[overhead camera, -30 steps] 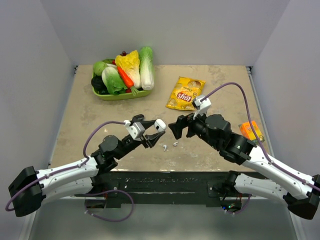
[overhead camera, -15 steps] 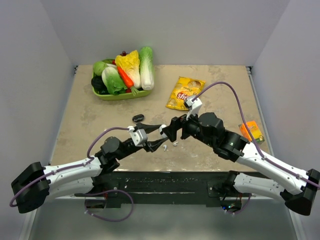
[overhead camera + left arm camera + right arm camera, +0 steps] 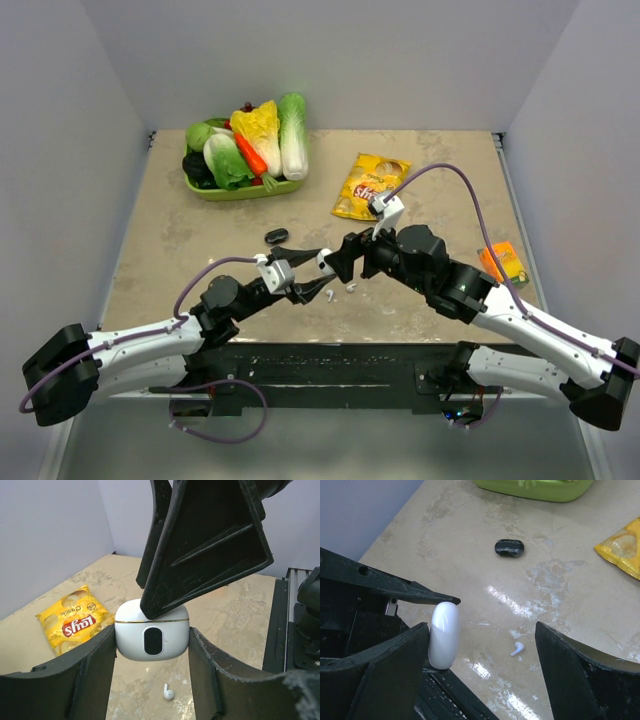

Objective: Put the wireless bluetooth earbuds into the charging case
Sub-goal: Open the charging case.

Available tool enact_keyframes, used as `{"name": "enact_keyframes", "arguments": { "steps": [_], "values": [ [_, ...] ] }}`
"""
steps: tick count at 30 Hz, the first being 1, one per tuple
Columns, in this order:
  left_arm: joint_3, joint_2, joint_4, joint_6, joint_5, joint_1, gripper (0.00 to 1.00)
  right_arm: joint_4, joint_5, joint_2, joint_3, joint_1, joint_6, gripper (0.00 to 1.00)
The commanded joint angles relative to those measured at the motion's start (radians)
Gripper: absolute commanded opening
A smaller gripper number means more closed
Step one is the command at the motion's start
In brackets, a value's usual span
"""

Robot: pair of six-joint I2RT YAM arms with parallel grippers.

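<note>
Two white earbuds (image 3: 350, 287) are seen on the surface (image 3: 180, 240) beside the charging case (image 3: 152, 640), which is clamped, lid (image 3: 129, 612) shut, in the left hand (image 3: 303, 284). The right hand (image 3: 343, 262), jaws apart, is set against that lid; prising it open is judged next. Vegetables (image 3: 262, 130) are heaped in the green basket (image 3: 240, 192) far beyond the case.
</note>
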Motion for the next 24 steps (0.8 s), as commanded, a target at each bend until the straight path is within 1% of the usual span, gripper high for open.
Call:
{"name": "enact_keyframes", "arguments": {
  "steps": [1, 8, 13, 24],
  "values": [
    [0.0, -0.02, 0.067, 0.025, -0.023, -0.008, 0.0, 0.007, 0.027, 0.005, 0.013, 0.002, 0.008, 0.88],
    [0.015, -0.01, 0.047, 0.019, -0.034, -0.011, 0.0, 0.012, -0.008, 0.019, 0.027, 0.002, 0.007, 0.89],
    [0.01, -0.018, 0.047, 0.017, -0.039, -0.012, 0.0, -0.01, 0.024, 0.025, 0.018, 0.002, 0.01, 0.88],
    [-0.01, -0.036, 0.054, 0.013, -0.057, -0.015, 0.0, -0.045, 0.127, -0.016, 0.021, 0.002, 0.017, 0.88]
  ]
}}
